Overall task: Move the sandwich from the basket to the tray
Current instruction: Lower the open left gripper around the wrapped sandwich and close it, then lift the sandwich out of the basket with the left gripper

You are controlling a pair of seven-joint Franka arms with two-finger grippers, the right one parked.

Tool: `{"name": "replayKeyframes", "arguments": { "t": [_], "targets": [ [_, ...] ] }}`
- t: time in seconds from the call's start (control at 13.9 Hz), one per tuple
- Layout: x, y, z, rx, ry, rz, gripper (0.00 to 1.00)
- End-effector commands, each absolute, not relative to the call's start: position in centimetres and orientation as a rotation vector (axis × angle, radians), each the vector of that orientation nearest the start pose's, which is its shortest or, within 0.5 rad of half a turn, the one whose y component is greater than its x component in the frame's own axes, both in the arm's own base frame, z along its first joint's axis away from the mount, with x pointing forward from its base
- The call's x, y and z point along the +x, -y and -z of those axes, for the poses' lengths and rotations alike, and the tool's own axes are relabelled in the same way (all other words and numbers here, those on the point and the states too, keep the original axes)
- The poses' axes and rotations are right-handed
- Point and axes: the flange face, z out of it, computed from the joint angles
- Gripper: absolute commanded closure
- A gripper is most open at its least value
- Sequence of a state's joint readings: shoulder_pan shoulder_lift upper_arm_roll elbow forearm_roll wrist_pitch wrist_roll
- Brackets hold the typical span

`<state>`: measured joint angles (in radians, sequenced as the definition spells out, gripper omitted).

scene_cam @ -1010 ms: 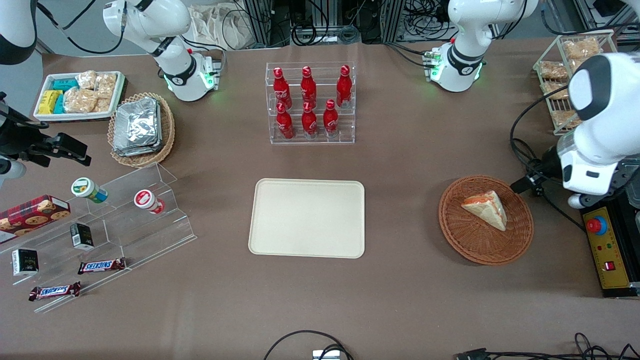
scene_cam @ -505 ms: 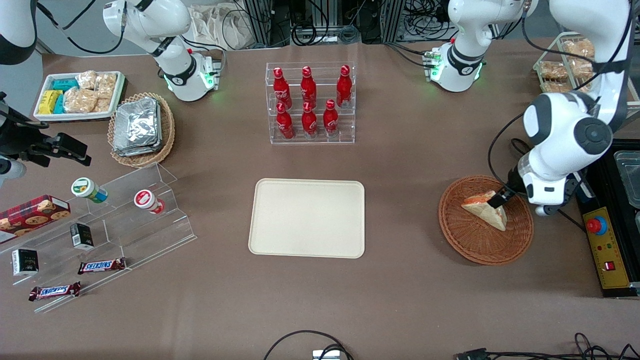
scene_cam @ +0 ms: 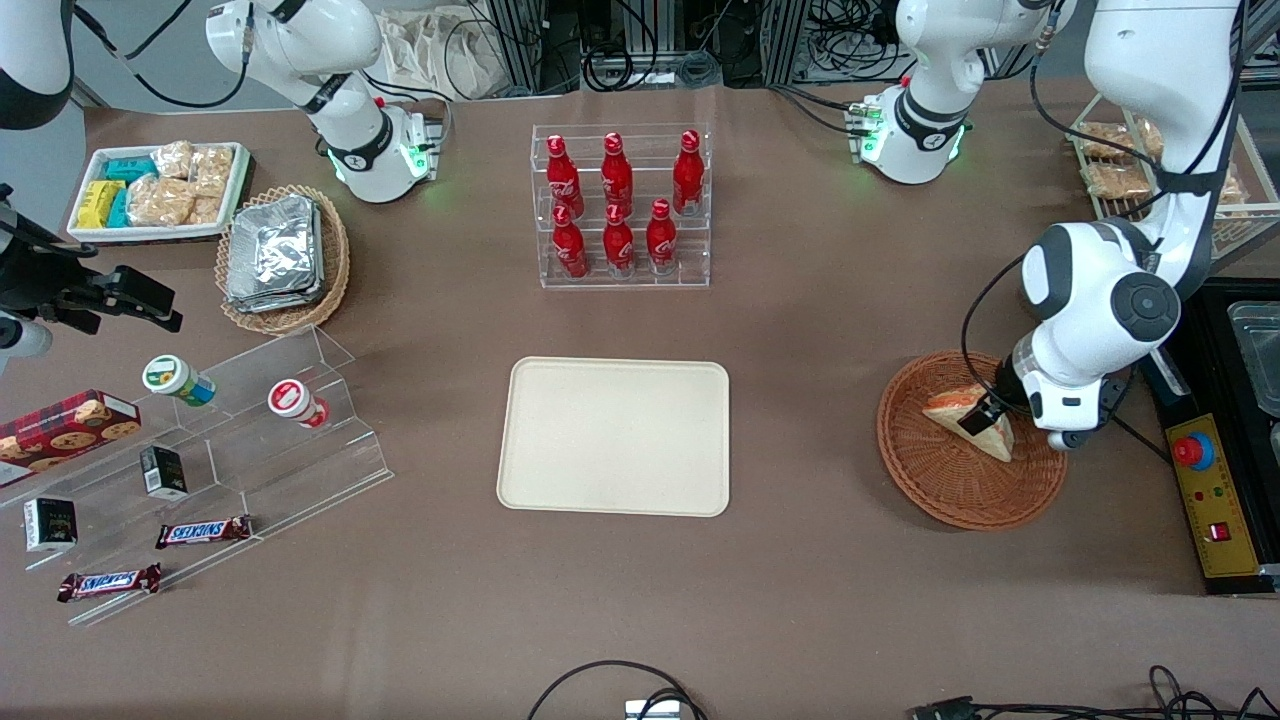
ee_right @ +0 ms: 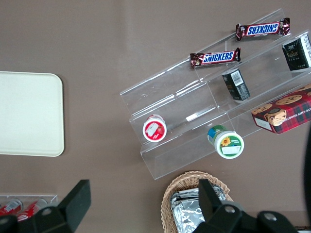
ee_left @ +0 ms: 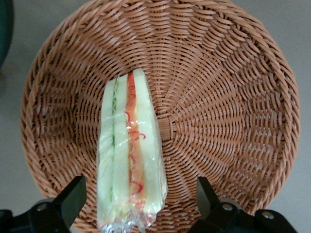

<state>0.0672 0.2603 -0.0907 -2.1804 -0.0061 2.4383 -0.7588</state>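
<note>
Gripper [ee_left: 138, 204] hangs over the basket [ee_left: 233, 97], fingers [ee_left: 73, 196] spread wide around the sandwich [ee_left: 130, 155]. Looks soft, film-wrapped, probably slippery; pinch the bread faces gently.

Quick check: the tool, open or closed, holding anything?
Tool: open, holding nothing, fingers either side of the sandwich in the basket.

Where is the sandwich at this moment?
The sandwich lies in the basket toward the working arm's end of the table, well apart from the tray. The open gripper straddles it, one finger on each side.
</note>
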Motion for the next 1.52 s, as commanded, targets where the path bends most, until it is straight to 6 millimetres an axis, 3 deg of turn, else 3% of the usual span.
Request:
{"name": "replayKeyframes", "arguments": {
  "t": [0.0, 0.22, 0.29, 0.36, 0.51, 0.65, 0.87, 0.94, 1.23, 1.44],
  "targets": [
    [56.0, 1.4, -26.6, -2.943, 1.168, 0.006, 0.19],
    [55.9, 1.4, -26.3, -2.938, 1.187, 0.010, 0.77],
    [55.9, 1.4, -26.3, -2.937, 1.187, 0.008, 0.92],
    [55.9, 1.4, -26.3, -2.936, 1.187, 0.011, 1.00],
    [55.9, 1.4, -26.9, -2.940, 1.178, 0.016, 1.00],
    [55.7, 1.4, -29.3, -2.947, 1.143, 0.023, 1.00],
    [56.1, 2.1, -35.8, -2.917, 1.002, -0.036, 1.00],
    [56.5, 3.3, -38.7, -2.917, 0.951, -0.045, 1.00],
    [57.2, 12.0, -49.0, -2.974, 0.683, -0.078, 1.00],
    [55.8, 18.5, -52.7, -3.054, 0.276, -0.033, 1.00]
  ]
}}
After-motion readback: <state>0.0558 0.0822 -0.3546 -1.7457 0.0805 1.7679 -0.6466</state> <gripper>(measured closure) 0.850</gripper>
